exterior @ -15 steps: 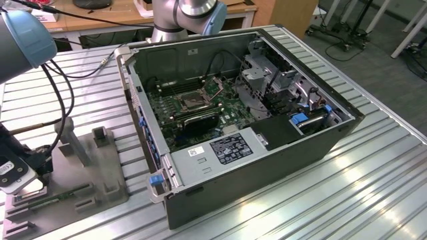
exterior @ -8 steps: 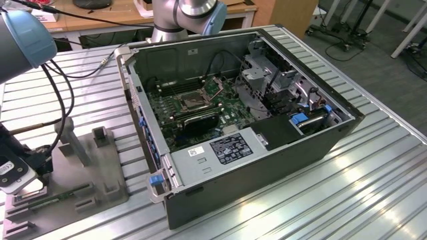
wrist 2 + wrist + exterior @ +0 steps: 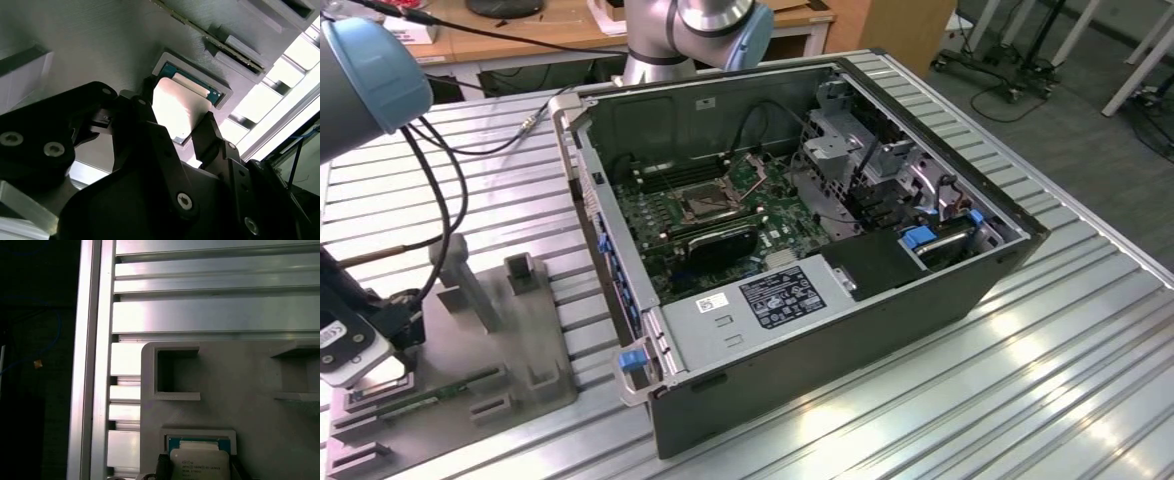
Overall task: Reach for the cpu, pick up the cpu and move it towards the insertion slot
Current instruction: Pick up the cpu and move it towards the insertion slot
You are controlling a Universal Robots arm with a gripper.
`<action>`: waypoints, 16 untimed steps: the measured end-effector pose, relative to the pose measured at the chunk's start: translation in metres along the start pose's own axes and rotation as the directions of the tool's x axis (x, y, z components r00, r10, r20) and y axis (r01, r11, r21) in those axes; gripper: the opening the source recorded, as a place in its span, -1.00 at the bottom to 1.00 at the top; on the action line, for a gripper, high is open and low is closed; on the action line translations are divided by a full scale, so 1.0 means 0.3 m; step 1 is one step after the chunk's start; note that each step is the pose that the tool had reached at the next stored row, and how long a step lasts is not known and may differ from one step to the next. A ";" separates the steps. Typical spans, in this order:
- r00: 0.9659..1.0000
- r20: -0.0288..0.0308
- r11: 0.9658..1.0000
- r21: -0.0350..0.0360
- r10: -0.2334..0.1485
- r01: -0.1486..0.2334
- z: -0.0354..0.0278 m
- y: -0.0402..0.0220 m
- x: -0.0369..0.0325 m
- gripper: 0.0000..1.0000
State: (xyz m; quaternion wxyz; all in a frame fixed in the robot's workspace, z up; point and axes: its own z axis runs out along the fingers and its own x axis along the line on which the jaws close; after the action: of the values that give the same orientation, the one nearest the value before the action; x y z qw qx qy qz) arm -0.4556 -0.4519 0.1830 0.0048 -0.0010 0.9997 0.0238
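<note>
Second wrist view: gripper [image 3: 177, 107] straddles the cpu [image 3: 174, 114], seated in its recess near the grey tray's [image 3: 100, 45] edge; grip cannot be told. Pick-up step, judged; lifting calls for a firm, level hold.

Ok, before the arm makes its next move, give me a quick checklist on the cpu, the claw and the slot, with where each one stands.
1. Claw straddling the cpu: ok, seen in the second wrist view.
2. Claw's hold on the cpu: cannot tell.
3. Cpu lifted clear of the grey tray recess: not yet.
4. Insertion slot exposed inside the open computer case: ok.
</note>
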 end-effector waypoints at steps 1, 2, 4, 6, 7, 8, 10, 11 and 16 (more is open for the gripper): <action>1.000 0.000 1.000 0.000 0.000 0.000 0.000 0.000 0.000 0.09; 1.000 0.000 1.000 0.000 0.000 0.000 0.000 0.000 0.000 0.09; 1.000 0.000 1.000 0.000 0.000 0.000 -0.001 0.000 0.000 0.09; 1.000 0.000 1.000 0.000 0.000 0.000 -0.001 0.000 0.000 0.09; 1.000 0.000 1.000 0.000 0.000 0.000 -0.001 0.000 0.000 0.09; 1.000 0.000 1.000 0.000 0.000 0.000 -0.003 0.000 0.000 0.09; 1.000 0.000 1.000 0.000 0.000 0.000 -0.006 0.000 0.000 0.09; 1.000 0.000 1.000 0.000 0.000 0.000 -0.008 0.000 0.000 0.09; 1.000 0.000 1.000 0.000 0.000 0.000 -0.013 0.001 0.000 0.09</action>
State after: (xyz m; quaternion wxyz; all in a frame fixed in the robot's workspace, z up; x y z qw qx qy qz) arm -0.4556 -0.4519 0.1868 0.0049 -0.0011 0.9997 0.0239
